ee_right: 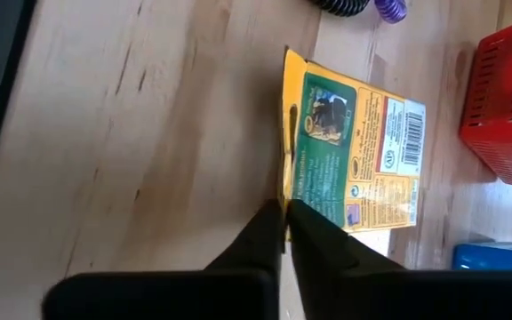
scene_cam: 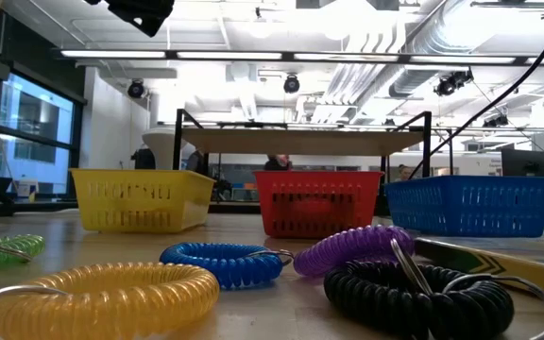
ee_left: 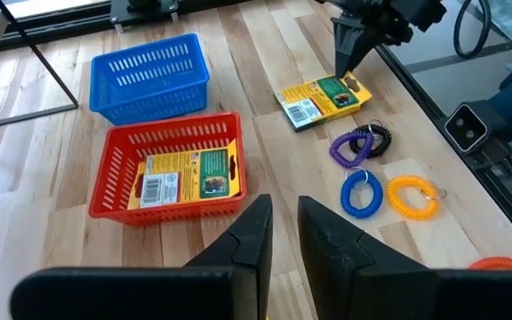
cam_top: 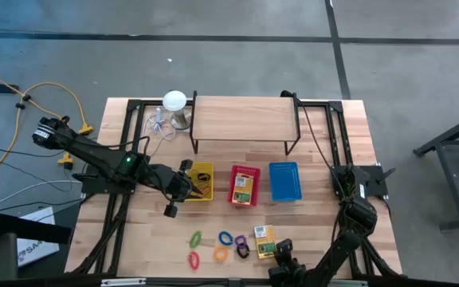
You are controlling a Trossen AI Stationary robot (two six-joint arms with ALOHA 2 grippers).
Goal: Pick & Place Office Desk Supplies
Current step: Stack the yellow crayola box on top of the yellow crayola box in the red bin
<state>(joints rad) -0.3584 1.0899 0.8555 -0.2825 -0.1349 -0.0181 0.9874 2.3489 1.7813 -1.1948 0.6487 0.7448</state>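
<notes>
Yellow-and-green, the card box (ee_right: pixel 356 151) lay flat on the wooden table (cam_top: pixel 325 215), just in front of the red basket (cam_top: pixel 245 185) and toward the table's front edge; the right gripper (ee_right: pixel 285 213) was down at its yellow rim, fingers drawn together and pinching that edge of the card box; a second card box (ee_left: pixel 185 175) sat inside the red basket; coiled rings lay beside the loose box, farther along from the red basket — the purple ring (ee_left: pixel 348 148) touching the black ring (ee_left: pixel 374 139), the blue ring (ee_left: pixel 362 193) and yellow ring (ee_left: pixel 412 196) just beyond them; an orange ring (cam_top: pixel 193 259) and a green ring (cam_top: pixel 195 237) lay farther off, toward the yellow basket's side; the yellow basket (cam_top: pixel 198 181) stood on one side of the red basket, the blue basket (cam_top: pixel 284 181) on the other; the left gripper (ee_left: pixel 279 240) hung by the yellow basket, its fingers close with a narrow gap and nothing between them.
</notes>
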